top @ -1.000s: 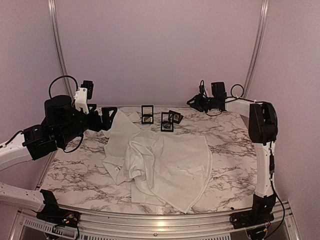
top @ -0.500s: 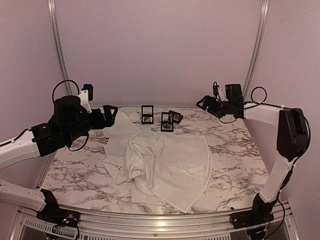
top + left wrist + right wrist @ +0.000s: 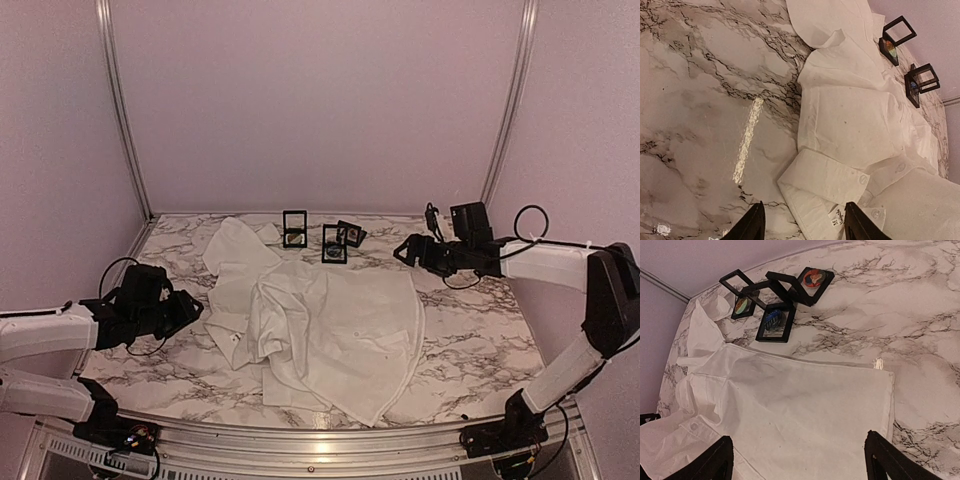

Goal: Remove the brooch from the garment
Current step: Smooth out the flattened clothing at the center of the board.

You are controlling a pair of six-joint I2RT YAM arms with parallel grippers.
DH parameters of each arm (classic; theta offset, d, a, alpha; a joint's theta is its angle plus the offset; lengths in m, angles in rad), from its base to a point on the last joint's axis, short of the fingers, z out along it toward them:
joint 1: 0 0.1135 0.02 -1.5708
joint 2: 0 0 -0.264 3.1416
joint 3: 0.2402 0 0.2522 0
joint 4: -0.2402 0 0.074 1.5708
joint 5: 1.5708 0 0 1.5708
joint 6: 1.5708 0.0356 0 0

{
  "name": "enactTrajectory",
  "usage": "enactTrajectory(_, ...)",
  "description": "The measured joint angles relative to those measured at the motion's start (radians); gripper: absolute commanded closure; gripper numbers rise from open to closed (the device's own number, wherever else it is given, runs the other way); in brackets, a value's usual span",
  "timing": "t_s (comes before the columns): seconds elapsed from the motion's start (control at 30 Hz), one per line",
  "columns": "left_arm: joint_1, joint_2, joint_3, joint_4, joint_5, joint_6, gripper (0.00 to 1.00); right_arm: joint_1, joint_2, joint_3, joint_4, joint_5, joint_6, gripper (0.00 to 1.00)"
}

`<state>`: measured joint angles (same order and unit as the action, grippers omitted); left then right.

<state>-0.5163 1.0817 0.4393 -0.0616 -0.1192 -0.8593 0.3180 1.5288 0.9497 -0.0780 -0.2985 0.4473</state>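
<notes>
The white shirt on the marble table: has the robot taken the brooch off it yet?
Nothing looks done. The crumpled white long-sleeved shirt lies untouched, and no brooch shows on it in any view. In hand: the left gripper and right gripper hover open and empty near it. Left: find the brooch, unpin it.

rumpled white button-up shirt (image 3: 340, 335), partly folded over itself, flat at mid marble table (image 3: 480, 320)

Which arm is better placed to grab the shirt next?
Probably left: the left gripper, open, sits low beside the cuff of the shirt; the right gripper hangs open by its far corner. No brooch shows.
</notes>
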Motion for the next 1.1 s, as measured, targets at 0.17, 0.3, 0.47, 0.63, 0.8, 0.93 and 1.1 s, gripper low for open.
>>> enactTrajectory(0.17,0.003,0.134,-0.027,0.091,0.043,-0.043,0.46,0.0,-0.046,-0.042,-0.006,0.021,-0.003,0.13)
enactTrajectory(0.3,0.004,0.253,-0.002,0.145,0.036,-0.039,0.45,0.0,-0.065,-0.061,-0.009,0.037,-0.008,0.13)
enactTrajectory(0.47,0.004,0.305,0.038,0.167,0.005,-0.022,0.46,0.0,-0.088,-0.093,-0.014,0.056,-0.019,0.13)
enactTrajectory(0.63,-0.011,0.352,0.11,0.142,-0.042,0.016,0.52,0.001,-0.092,-0.098,-0.022,0.077,-0.035,0.13)
enactTrajectory(0.8,-0.068,0.394,0.189,0.065,-0.13,0.056,0.56,0.004,-0.093,-0.098,-0.032,0.105,-0.05,0.13)
enactTrajectory(0.93,-0.108,0.398,0.209,-0.006,-0.211,0.075,0.56,0.016,-0.093,-0.098,-0.037,0.127,-0.058,0.13)
enactTrajectory(1.1,-0.119,0.43,0.21,-0.032,-0.244,0.085,0.55,0.052,-0.093,-0.098,-0.042,0.153,-0.063,0.13)
